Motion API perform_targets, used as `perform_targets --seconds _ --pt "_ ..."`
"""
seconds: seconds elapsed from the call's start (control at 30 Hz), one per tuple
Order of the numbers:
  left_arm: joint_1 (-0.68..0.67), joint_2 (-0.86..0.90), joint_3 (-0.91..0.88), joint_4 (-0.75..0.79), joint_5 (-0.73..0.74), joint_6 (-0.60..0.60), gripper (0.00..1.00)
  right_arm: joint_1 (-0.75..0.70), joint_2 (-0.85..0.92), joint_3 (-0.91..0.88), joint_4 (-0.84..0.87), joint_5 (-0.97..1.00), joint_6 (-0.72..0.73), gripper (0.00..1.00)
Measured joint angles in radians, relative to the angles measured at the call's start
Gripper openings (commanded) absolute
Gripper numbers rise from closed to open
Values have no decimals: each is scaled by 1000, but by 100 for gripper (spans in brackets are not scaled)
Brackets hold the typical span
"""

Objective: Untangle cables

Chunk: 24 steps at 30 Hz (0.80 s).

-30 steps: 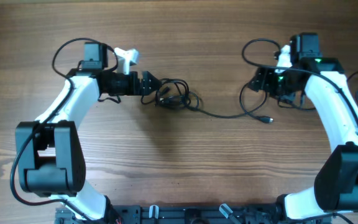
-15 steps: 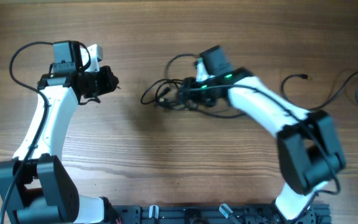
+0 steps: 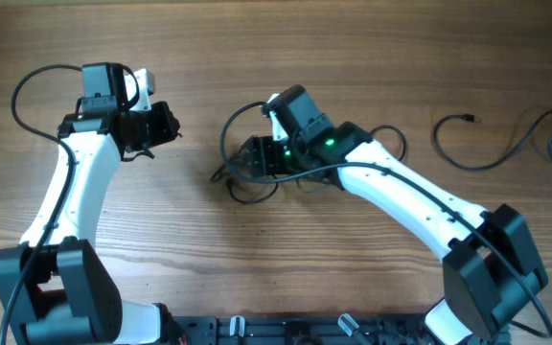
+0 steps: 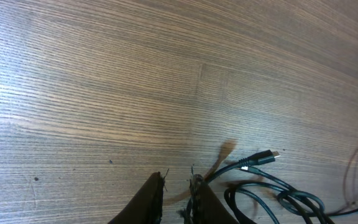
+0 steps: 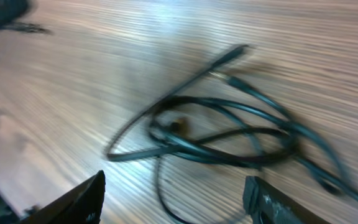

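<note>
a tangle of thin black cables (image 3: 240, 179) lies flat on the desk (image 3: 353, 57) just left of centre in the overhead view, several loops crossing one another, part of it covered from above. a separate loose cable (image 3: 482, 167) curves across the upper right, well apart from the tangle, its small plug (image 3: 470, 118) lying free. the right wrist view shows the tangle blurred, one straight plug end (image 5: 232, 55) pointing toward upper centre.

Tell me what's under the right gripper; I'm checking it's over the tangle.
The cables lie on the table below the open right gripper. Overhead, the arm covers part of the tangle.
</note>
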Motion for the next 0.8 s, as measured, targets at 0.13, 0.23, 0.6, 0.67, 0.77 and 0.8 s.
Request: perform_targets --seconds 0.13,0.23,0.6,0.67,0.77,0.8 --pt "0 0 0 0 -2 0 20 -23 3 -2 -56 53 -26 33" --pt "0 0 0 0 -2 0 21 -15 40 -2 -53 62 -30 29" --pt "0 0 0 1 -2 0 25 -71 167 -6 159 270 -21 29" --pt "0 0 0 0 -2 0 25 -95 193 -7 182 297 -21 33" --pt "0 0 0 0 -2 0 26 -134 215 -7 187 311 -14 38" --pt "0 0 0 0 -2 0 26 -151 223 -7 186 314 -14 43"
